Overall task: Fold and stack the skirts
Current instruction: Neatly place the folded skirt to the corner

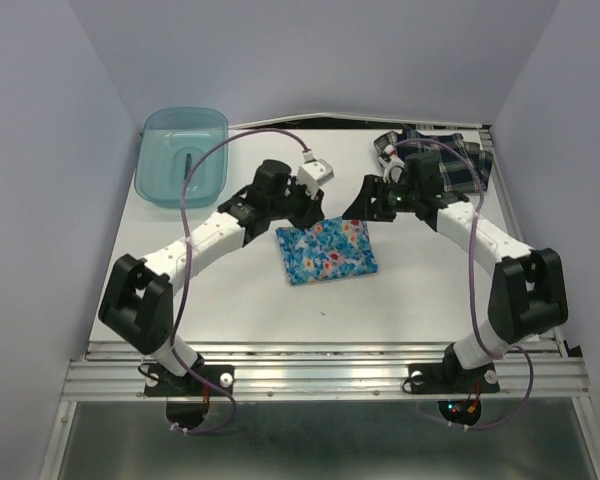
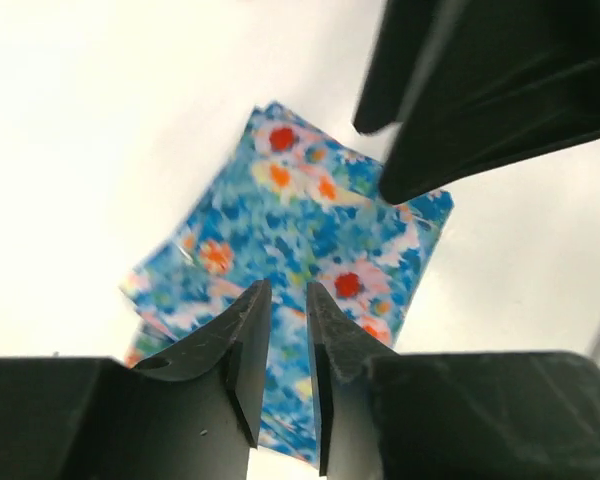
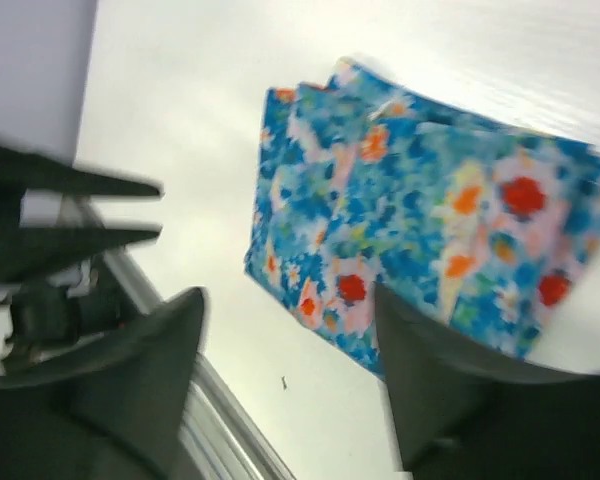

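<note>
The blue flowered skirt lies folded into a small rectangle at the table's middle; it also shows in the left wrist view and the right wrist view. The navy plaid skirt lies roughly folded at the back right. My left gripper hovers over the flowered skirt's far left edge, its fingers nearly together with a narrow gap and nothing between them. My right gripper is above the skirt's far right corner, open wide and empty, its fingers spread.
A translucent teal plastic bin stands at the back left. The table's metal front rail runs along the near edge. Grey walls close in both sides and the back.
</note>
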Motion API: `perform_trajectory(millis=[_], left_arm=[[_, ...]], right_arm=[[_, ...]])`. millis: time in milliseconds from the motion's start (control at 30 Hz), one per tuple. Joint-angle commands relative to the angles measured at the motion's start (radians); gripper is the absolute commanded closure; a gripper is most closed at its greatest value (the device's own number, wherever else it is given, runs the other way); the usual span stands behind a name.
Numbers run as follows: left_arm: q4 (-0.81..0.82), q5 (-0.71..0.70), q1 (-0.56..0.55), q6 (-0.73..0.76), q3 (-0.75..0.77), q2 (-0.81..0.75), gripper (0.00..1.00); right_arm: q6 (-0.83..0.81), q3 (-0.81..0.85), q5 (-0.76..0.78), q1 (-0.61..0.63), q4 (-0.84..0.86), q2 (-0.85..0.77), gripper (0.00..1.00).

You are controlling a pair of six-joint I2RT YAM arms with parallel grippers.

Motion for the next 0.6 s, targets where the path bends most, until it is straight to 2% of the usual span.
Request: perform_trajectory(millis=[0, 33, 67, 133, 167, 333, 567], left_arm=[[-0.068, -0.366, -0.196, 0.401, -0.014, -0.070, 0.66], [-0.064, -0.407, -0.236, 0.485, -0.054, -0.076, 0.64], [-0.056, -0.436, -0.306, 0.520, -0.078, -0.080, 0.63], [-0.018, -0.517, -0.369, 0.564, -0.126, -0.087, 0.59], [-0.002, -0.549, -0.429, 0.604, -0.166, -0.082, 0.44], [0.060, -0.590, -0.503, 0.629, -0.194, -0.018, 0.42], [0.116, -0.599, -0.508, 0.633, -0.165, 0.136, 0.42]], right_arm=[[-0.066, -0.030, 0.348, -0.028, -0.116, -0.120, 0.11], [-0.059, -0.050, 0.441, -0.045, -0.122, -0.139, 0.00], [-0.052, -0.053, 0.448, -0.063, -0.129, -0.150, 0.00], [-0.043, -0.048, 0.401, -0.120, -0.180, -0.135, 0.00], [-0.031, -0.048, 0.342, -0.167, -0.207, -0.116, 0.00], [0.010, -0.114, 0.304, -0.217, -0.189, -0.114, 0.00], [0.124, -0.205, 0.142, -0.235, -0.123, -0.047, 0.00]])
